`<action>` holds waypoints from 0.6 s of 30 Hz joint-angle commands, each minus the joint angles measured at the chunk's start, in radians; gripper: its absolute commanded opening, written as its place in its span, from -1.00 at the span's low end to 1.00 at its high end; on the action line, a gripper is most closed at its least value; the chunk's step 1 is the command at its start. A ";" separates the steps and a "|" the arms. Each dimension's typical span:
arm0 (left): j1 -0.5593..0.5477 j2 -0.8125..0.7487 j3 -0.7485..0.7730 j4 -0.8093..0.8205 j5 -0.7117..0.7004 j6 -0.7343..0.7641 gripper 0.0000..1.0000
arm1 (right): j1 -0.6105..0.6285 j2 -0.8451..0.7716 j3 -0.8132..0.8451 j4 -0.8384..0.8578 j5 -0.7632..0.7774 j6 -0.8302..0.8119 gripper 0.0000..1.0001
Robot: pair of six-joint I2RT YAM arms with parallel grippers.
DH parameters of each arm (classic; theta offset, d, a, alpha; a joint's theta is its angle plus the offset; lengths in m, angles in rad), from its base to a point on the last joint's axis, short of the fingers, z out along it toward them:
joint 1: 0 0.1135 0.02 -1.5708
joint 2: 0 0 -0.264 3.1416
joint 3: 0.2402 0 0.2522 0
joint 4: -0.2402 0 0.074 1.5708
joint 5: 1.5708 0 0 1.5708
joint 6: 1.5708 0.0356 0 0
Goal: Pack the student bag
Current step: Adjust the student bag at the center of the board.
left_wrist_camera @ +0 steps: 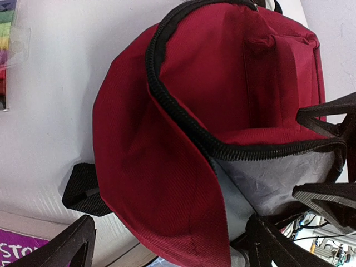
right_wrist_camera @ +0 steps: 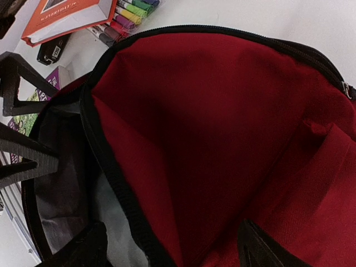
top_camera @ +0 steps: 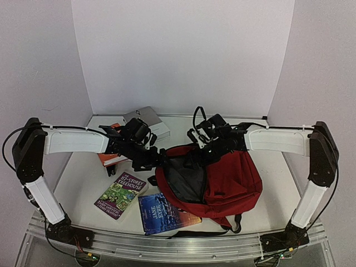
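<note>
The student bag (top_camera: 228, 181) is a red backpack lying right of the table's middle, its zipped mouth pulled open so the grey lining (top_camera: 186, 178) shows. My left gripper (top_camera: 154, 161) is at the left edge of the mouth. In the left wrist view it (left_wrist_camera: 169, 245) stands open, with the red flap (left_wrist_camera: 167, 183) between its wide-spread fingers. My right gripper (top_camera: 201, 149) reaches in from the far side. It (right_wrist_camera: 172, 247) is open too, straddling the black zipper rim (right_wrist_camera: 119, 189) and the red fabric. Neither gripper clamps anything.
A purple treehouse book (top_camera: 121, 194) lies left of the bag and a blue Jane Eyre book (top_camera: 164, 214) at its front left. An orange book (right_wrist_camera: 67, 16), coloured markers (right_wrist_camera: 130, 11) and a small black item (right_wrist_camera: 53, 50) sit under the left arm. A grey box (top_camera: 146, 119) is at the back.
</note>
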 commanded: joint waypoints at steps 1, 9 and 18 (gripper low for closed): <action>-0.002 0.008 0.062 -0.012 -0.047 0.031 0.61 | 0.015 0.044 0.084 -0.006 0.021 -0.021 0.25; 0.003 0.006 0.048 -0.007 -0.130 -0.020 -0.54 | 0.012 -0.001 0.100 -0.006 0.139 0.066 -0.98; 0.074 0.000 0.048 0.047 -0.139 -0.090 -1.00 | -0.161 -0.226 0.031 -0.006 0.297 0.217 -1.00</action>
